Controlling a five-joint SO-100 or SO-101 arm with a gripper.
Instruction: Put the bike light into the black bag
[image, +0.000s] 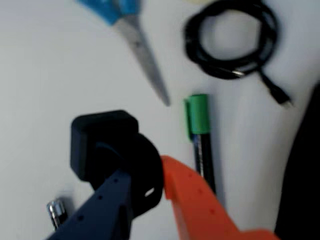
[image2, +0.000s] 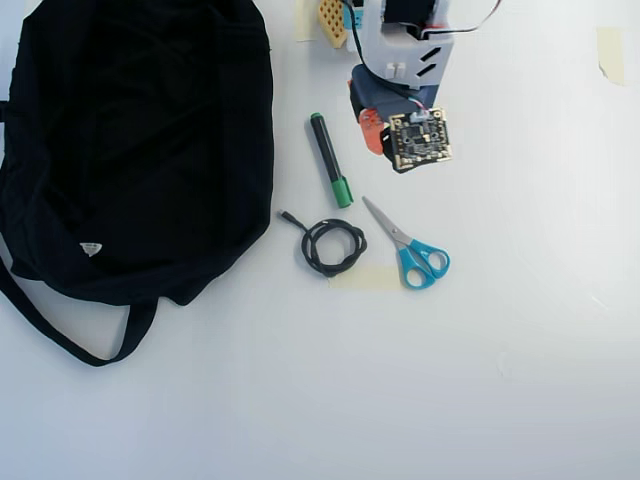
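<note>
My jaws are clamped on the bike light, its loop strap pinched between the blue and orange fingers above the white worktop. The black bag lies just to the left of the green-capped marker, in the overhead view.

You are seeing the bike light only in the wrist view; overhead, the arm is covering it. The wrist view's top edge is cropping the scissors, its right edge the black bag. The silver-tipped cylinder is blurring there, half hidden behind the gripper.
</note>
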